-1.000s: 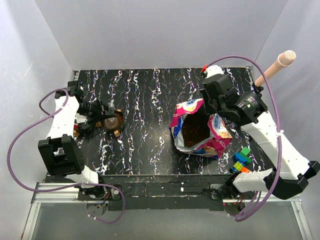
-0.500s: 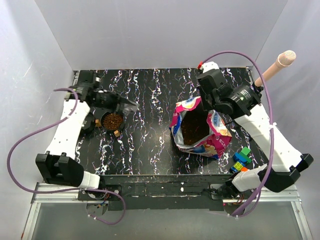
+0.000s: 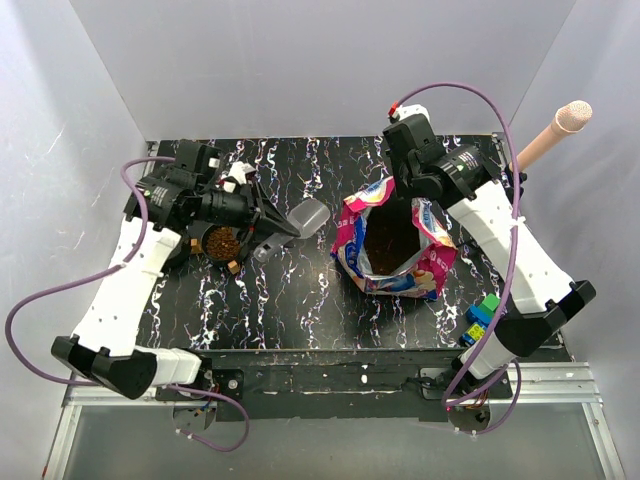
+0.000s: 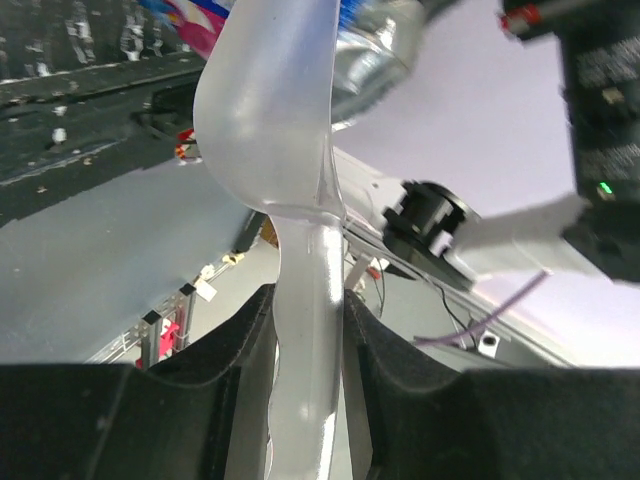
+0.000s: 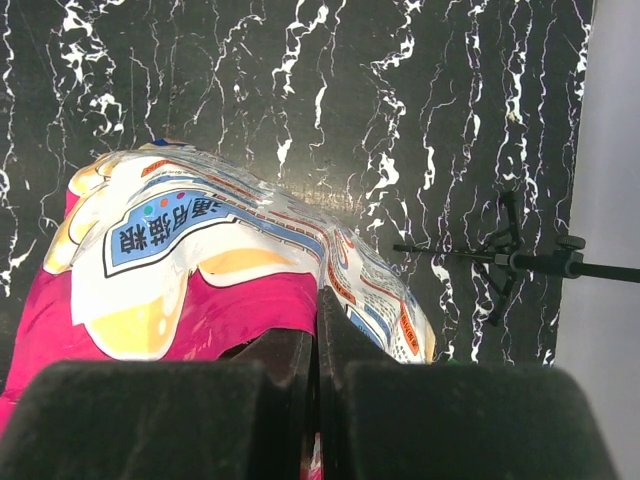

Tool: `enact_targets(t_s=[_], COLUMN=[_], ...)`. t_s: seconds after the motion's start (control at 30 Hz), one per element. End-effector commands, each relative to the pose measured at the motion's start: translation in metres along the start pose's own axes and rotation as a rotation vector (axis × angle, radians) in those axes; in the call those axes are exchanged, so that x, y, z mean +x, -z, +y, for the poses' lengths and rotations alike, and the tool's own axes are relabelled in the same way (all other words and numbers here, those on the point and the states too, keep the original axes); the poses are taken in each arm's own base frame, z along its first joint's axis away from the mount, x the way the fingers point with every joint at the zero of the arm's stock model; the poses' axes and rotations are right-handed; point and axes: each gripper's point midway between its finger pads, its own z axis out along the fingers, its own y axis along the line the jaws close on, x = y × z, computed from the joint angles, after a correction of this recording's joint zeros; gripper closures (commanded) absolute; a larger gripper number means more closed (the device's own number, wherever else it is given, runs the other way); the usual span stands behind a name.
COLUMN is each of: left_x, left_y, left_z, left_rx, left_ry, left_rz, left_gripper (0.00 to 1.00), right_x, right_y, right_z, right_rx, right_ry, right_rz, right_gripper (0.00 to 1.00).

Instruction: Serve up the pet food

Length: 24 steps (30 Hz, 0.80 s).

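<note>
The magenta-and-blue bag (image 3: pixel 430 262) stands open right of centre, with brown pet food (image 3: pixel 390 245) inside. My right gripper (image 3: pixel 413 197) is shut on the bag's far rim; in the right wrist view the fingers (image 5: pixel 345 400) pinch the rim of the bag (image 5: pixel 190 250). My left gripper (image 3: pixel 278 230) is shut on the handle of a translucent plastic scoop (image 3: pixel 310 214), held above the table between a bowl and the bag. In the left wrist view the scoop (image 4: pixel 265 120) rises from my left gripper (image 4: pixel 308 335). The dark bowl (image 3: pixel 222 242) at the left holds pet food.
Colourful toy blocks (image 3: pixel 482 318) lie at the table's right front edge. A pink microphone (image 3: pixel 548 135) leans in at the back right. A few brown bits (image 3: pixel 232 266) lie beside the bowl. Grey walls enclose the black marbled table (image 3: pixel 300 290).
My left arm has risen from the bowl and swung right with the scoop toward the bag. My right gripper has shifted toward the back, holding the bag's rim and drawing it more upright.
</note>
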Motion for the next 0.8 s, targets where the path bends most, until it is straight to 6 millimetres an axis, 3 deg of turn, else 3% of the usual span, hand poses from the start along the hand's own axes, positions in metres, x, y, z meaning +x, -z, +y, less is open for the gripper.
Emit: enact_targets(t_s=[0.0,0.13,0.3,0.4,0.47,0.63,0.77], left_x=[0.045,0.061,0.081,0.082,0.079,0.053,0.031], left_y=[0.034,0.027,-0.011,-0.028,-0.041,-0.085,-0.103], left_z=[-0.045,-0.084,-0.095,-0.087,-0.071,-0.031,-0.015], left_rx=[0.163,0.247,0.206,0.176,0.115,-0.009,-0.097], left_ry=[-0.077,-0.08,-0.072,-0.007,0.073,0.319,0.576], left_rz=[0.093,0.174,0.265,0.305,0.318,0.282,0.177], left_gripper=[1.0,1.0,1.0,1.0,1.0,1.0,1.0], right_x=[-0.078,-0.086,-0.097,-0.1,-0.1,-0.099,-0.101], right_y=[0.041,0.049,0.058,0.064,0.068,0.084,0.1], right_z=[0.003,0.005,-0.001,-0.004,-0.006,-0.005,0.004], right_rx=[-0.072,-0.078,-0.07,-0.072,-0.077,-0.121,-0.166], right_ry=[-0.195,-0.198,-0.217,-0.23,-0.236,-0.257,-0.241], right_rz=[-0.295,-0.313,-0.343,-0.356,-0.361,-0.375,-0.408], right_gripper=[0.99,0.99,0.99,0.99,0.99,0.99,0.99])
